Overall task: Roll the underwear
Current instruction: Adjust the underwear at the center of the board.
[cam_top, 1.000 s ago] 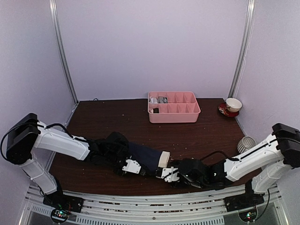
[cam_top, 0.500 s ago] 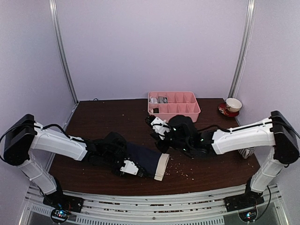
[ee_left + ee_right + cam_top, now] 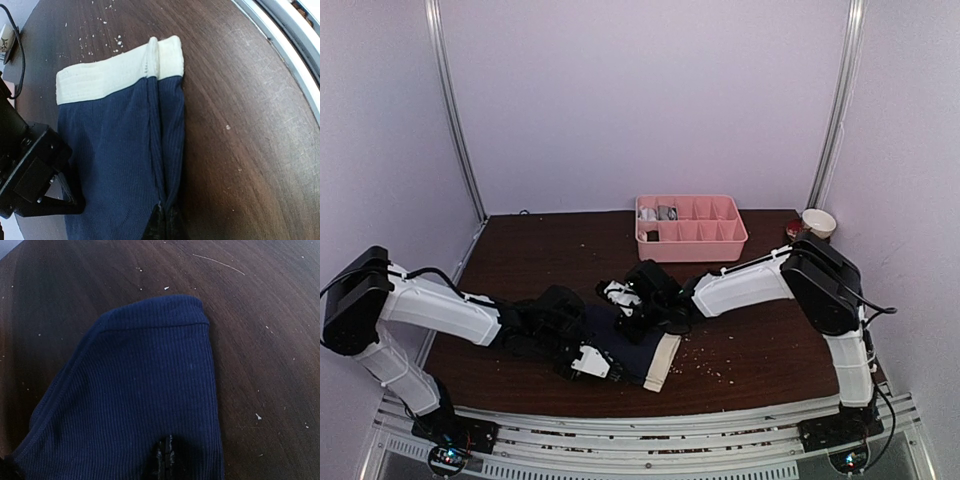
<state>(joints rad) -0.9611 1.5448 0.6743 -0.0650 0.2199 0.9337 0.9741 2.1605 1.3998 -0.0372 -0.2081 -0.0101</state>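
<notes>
Unlike right wrist, left wrist shows underwear [image 3: 115,165] waistband [image 3: 100,80].

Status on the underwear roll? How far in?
Done: the navy underwear lies flat with one side folded in lengthwise. In hand: both end effectors are shut on it, the left end effector at the folded edge, the right end effector near the leg end. Left: no roll begun, cream waistband flat. The pink tray holds small bundles; contents unclear.

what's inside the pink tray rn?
Pink tray: pale bundle and grey bundle in back-left compartments, dark item front-left. Front wall hides the near row's floors.
</notes>
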